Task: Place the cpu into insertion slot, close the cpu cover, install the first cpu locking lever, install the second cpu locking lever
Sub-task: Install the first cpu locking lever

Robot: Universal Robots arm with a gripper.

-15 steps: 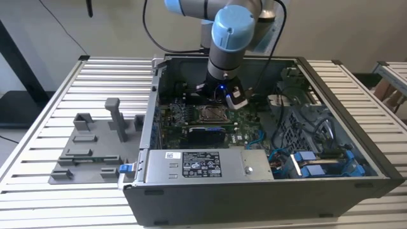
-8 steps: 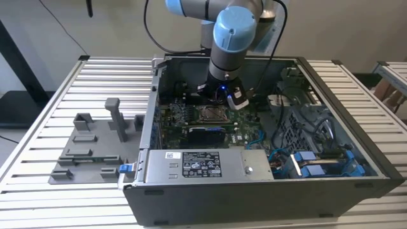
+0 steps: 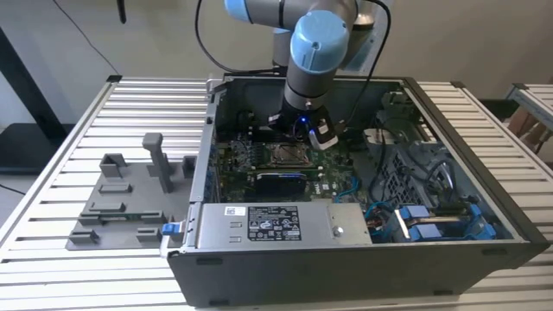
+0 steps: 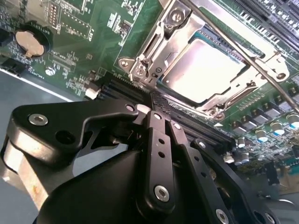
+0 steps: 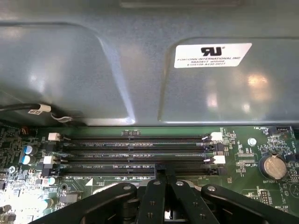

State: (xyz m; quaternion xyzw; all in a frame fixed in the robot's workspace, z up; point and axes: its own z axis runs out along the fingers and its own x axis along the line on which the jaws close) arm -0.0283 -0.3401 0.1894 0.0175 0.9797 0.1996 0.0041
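Observation:
The cpu [image 4: 201, 70] lies flat in its socket, its silver-grey top showing through the cut-out of the cpu cover [image 4: 174, 39], which is folded down around it. A thin metal lever rod [image 4: 243, 56] runs slantwise along one side of the cover; whether it is latched I cannot tell. My gripper [image 4: 158, 100] is shut with nothing between its fingers, its tips just beside the socket's corner, over the black memory slots [image 5: 135, 156]. In the exterior view the gripper [image 3: 304, 133] hangs inside the computer case just behind the socket [image 3: 285, 153].
The case's grey wall [image 5: 140, 70] rises close behind the memory slots. A white-labelled power-supply box [image 3: 272, 223] spans the case's front. Blue-tabbed drive bays and cables [image 3: 432, 220] fill the exterior view's right. A grey fixture [image 3: 129, 201] stands on the slatted table at the left.

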